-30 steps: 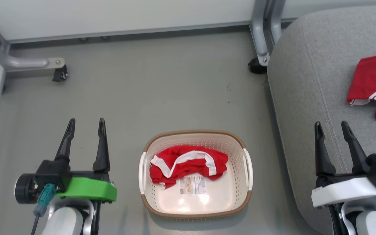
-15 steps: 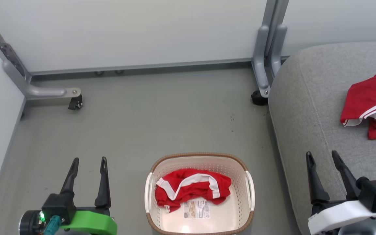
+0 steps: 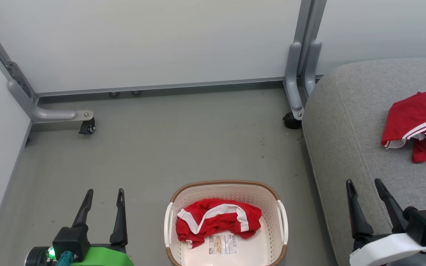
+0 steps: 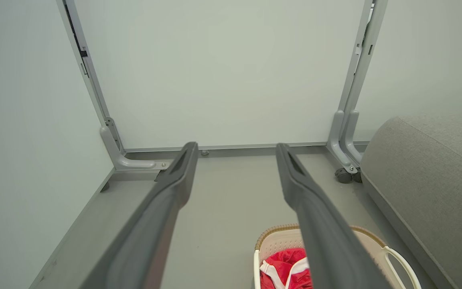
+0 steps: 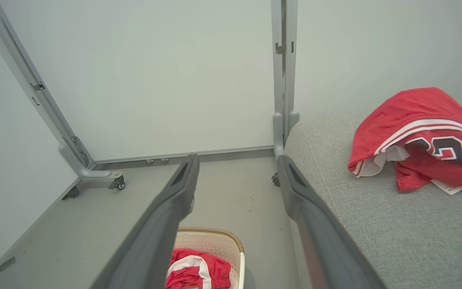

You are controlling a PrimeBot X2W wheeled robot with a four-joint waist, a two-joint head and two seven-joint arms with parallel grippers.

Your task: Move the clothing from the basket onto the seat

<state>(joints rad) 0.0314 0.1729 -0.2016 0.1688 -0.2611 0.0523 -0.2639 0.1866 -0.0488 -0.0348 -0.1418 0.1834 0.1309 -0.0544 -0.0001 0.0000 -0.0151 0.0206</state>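
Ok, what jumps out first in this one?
Red against all the grey: one garment in the basket on the floor, another garment on the seat at right. The left gripper and right gripper sit open and empty at the head view's lower corners.

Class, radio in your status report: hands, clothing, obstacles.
Left hand open, right hand open, both empty. Red garment in basket; second garment on seat. Nothing in the way.
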